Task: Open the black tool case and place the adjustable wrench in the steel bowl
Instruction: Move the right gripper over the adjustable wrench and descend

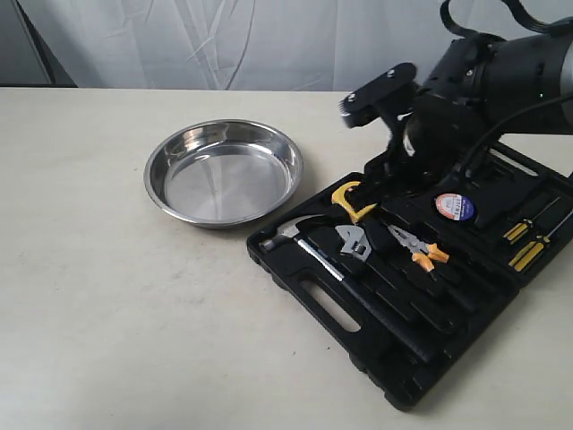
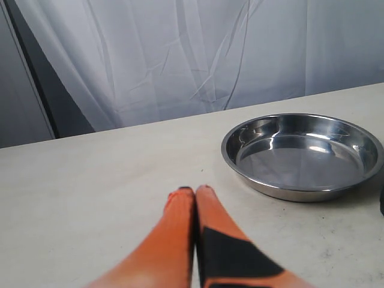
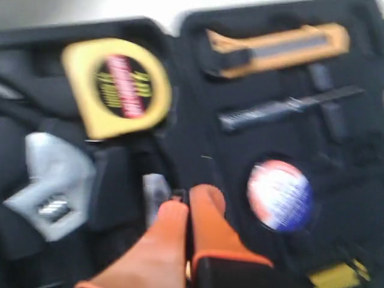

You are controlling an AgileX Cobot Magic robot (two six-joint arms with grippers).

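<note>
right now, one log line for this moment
case open | wrench in case | bowl empty | right tool shut over case | left tool shut away from bowl

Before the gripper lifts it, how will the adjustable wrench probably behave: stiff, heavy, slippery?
The adjustable wrench looks like solid metal, so it is probably rigid and rather heavy for its small size. Its silvery head looks smooth, so it may slip in a light grip. It lies in a moulded recess of the open tool case, so it may stick at first.

Open black tool case (image 1: 380,354), adjustable wrench (image 1: 354,242) lying inside, silvery head showing — shiny steel bowl (image 1: 224,175) upright, just beside
</note>
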